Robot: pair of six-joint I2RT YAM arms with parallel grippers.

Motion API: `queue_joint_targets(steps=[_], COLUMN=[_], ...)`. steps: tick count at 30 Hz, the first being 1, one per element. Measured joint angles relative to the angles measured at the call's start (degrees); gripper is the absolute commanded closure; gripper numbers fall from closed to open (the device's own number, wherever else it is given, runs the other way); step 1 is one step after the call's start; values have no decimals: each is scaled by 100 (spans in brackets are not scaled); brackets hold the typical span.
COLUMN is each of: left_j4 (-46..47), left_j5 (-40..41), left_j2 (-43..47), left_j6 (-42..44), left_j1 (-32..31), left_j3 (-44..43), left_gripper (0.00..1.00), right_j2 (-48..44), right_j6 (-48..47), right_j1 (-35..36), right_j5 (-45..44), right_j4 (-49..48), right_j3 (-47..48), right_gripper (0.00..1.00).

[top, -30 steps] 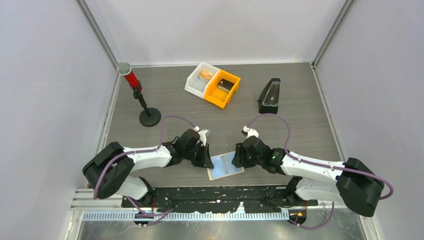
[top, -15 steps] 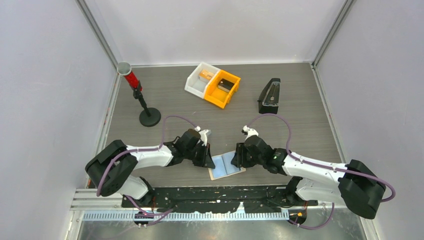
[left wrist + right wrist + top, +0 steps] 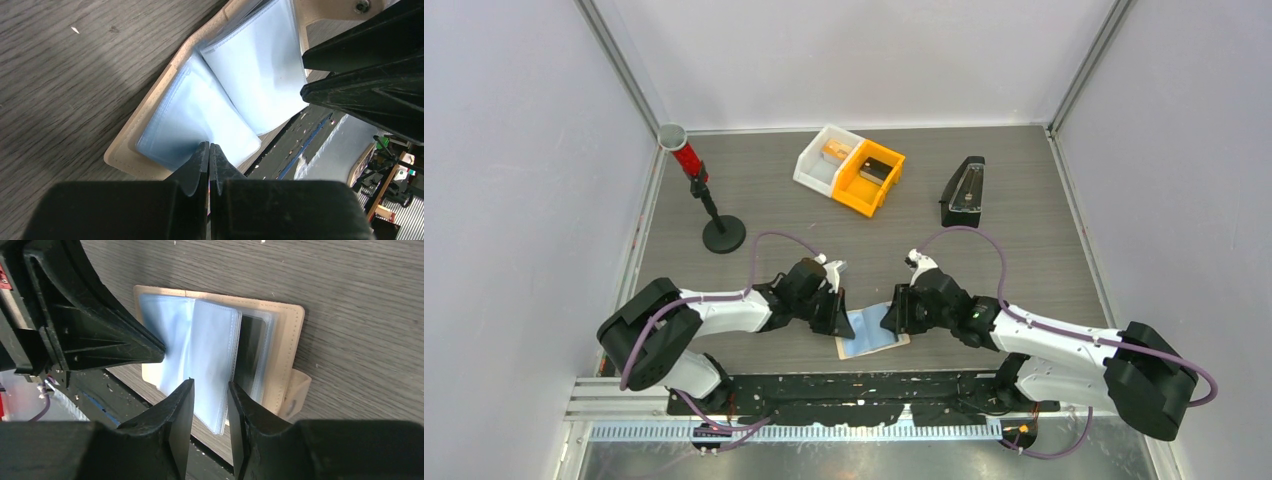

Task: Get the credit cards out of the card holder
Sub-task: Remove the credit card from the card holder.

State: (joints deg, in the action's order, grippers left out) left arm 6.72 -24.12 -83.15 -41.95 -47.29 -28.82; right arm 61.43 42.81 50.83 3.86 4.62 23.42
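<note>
1. Open tan wallet-like card holder (image 3: 874,334) lies flat at the near edge of the grey bench (image 3: 1024,200), between the 2 hands.
2. Left hand (image 3: 209,146) is clenched, tips pressing the pale-blue sleeve page (image 3: 190,115).
3. Right hand (image 3: 210,385) is part-released, straddling a clear sleeve leaf (image 3: 212,340) with nothing pinched.
4. Best: pin with the left, pinch a card edge only, pull flat.
5. Count: 1 holder, at least 2 leaves; credit cards uncountable inside the sleeves.

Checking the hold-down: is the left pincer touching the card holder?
Touching. Left wrist view: the shut left pincer presses on a blue sleeve of the card holder.
</note>
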Motion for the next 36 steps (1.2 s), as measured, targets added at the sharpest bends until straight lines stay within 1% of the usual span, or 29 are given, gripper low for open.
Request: queue_joint_targets(steps=[7, 15, 21, 27, 36], left_j4=[-17, -28, -35, -181, -496], left_j5=[9, 9, 9, 74, 317], left_j2=[0, 2, 7, 127, 592], left_j6=[9, 13, 11, 11, -52], left_j1=[-2, -2, -2, -9, -11], left_j3=[0, 0, 0, 0, 0], left_gripper=[100, 100, 100, 100, 90], right_j2=[-35, -109, -109, -105, 175], right_j6=[70, 114, 238, 356, 509], right_j1=[0, 0, 7, 7, 7], right_j5=[103, 310, 579, 748, 938], right_j4=[-76, -249, -612, -892, -1307], right_j3=[0, 2, 0, -76, -162], right_gripper=[57, 63, 64, 63, 62])
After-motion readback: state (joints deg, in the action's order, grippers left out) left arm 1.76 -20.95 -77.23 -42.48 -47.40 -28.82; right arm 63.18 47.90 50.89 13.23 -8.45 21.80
